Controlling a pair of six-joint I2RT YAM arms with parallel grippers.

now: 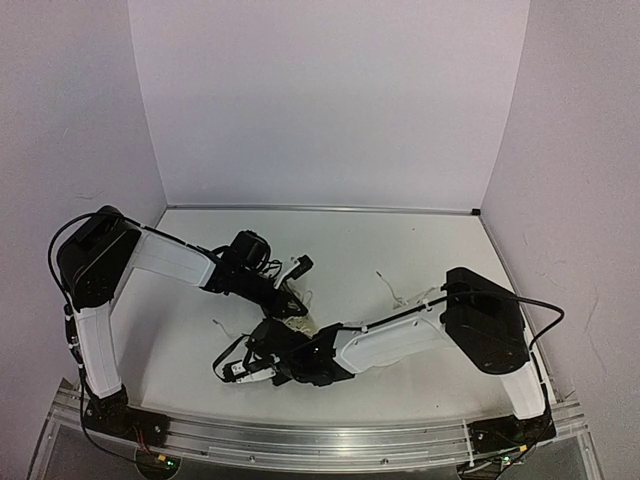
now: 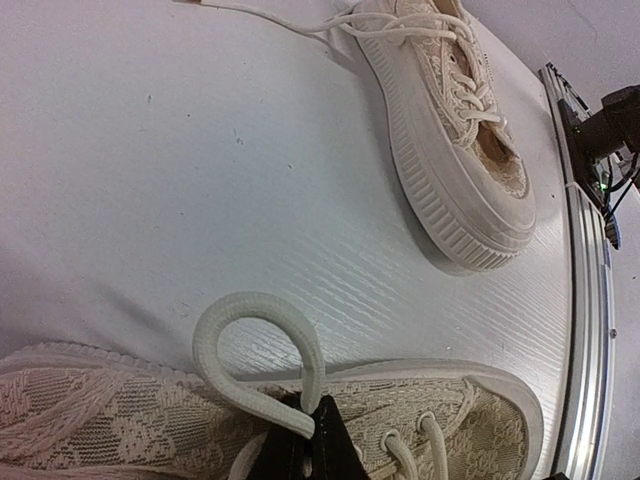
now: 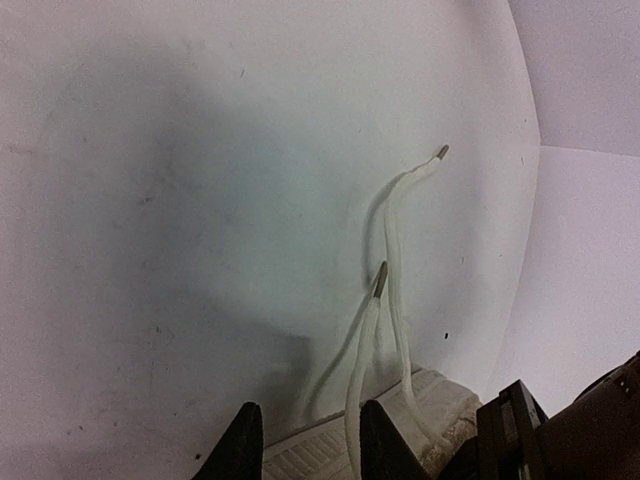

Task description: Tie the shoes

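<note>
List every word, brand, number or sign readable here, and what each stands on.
None: no text can be read in any view.
Shoes: patterned fabric and ribbed soles, no brand showing.
Lace: plain.
Arms: no legible label.

A white table (image 1: 400,250) with a faintly ribbed surface, enclosed on three sides by plain pale walls (image 1: 320,100) (tinged lavender). A silver metal rail (image 1: 330,435) runs along the table's near edge.
</note>
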